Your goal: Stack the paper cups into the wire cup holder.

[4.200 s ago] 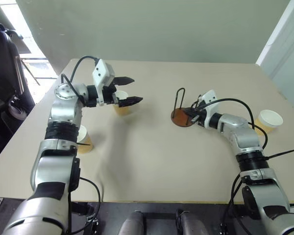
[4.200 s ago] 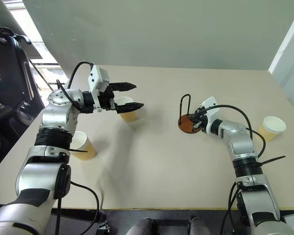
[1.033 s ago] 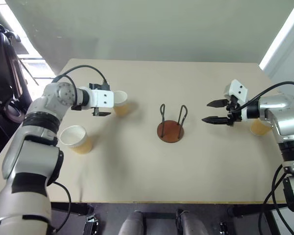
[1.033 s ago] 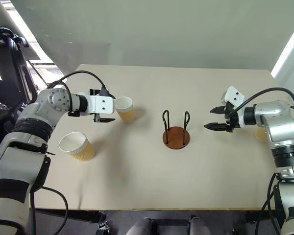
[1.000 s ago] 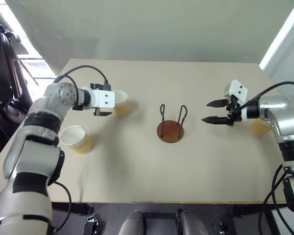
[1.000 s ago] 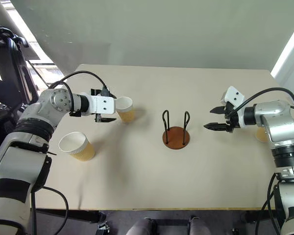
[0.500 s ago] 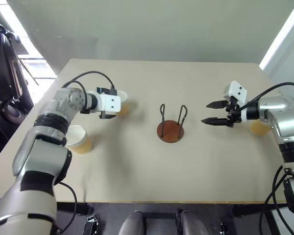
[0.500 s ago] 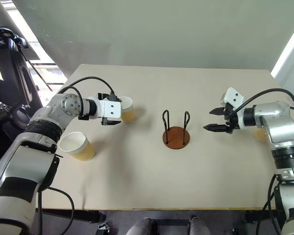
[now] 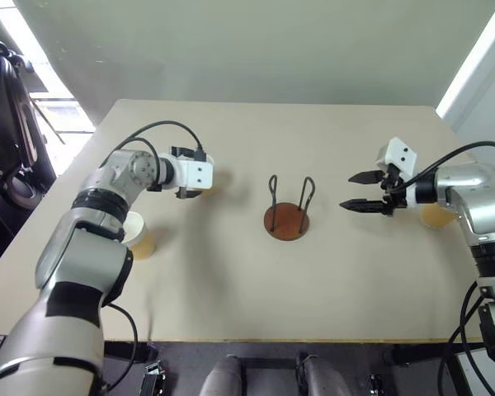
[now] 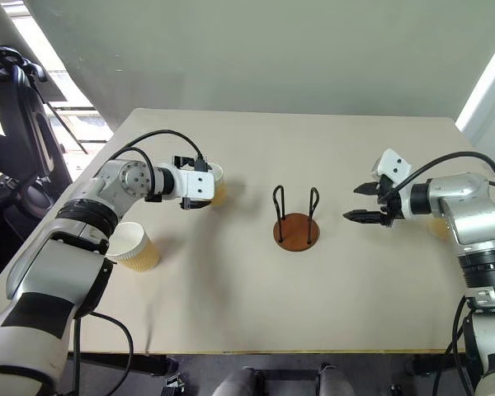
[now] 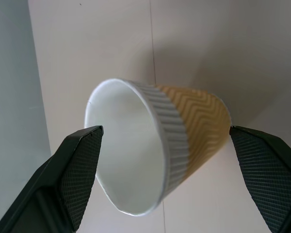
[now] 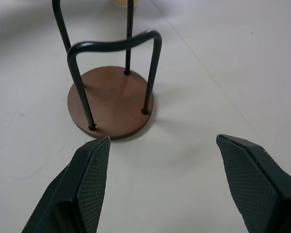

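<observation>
One paper cup (image 11: pixel 160 160), white rim and zigzag tan body, stands upright on the table between the fingers of my left gripper (image 11: pixel 167 174). That gripper is open, with a finger (image 11: pixel 77 170) on each side of the cup. A second cup (image 10: pixel 132 246) stands near the table's left edge, beside my left forearm. A third cup (image 10: pixel 440 227) sits at the far right, partly behind my right arm. The wire cup holder (image 10: pixel 296 229) stands empty at mid-table. My right gripper (image 10: pixel 365 202) hovers open to the right of the holder, pointing at it (image 12: pixel 111 102).
The beige table (image 10: pixel 256 297) has a wall behind its far edge. Dark equipment (image 10: pixel 16 107) stands off the table's left side. Black cables loop over both forearms.
My left gripper has moved right and down, so its open fingers now flank the cup. The right arm has moved back from the holder and opened its gripper, and the holder has shifted.
</observation>
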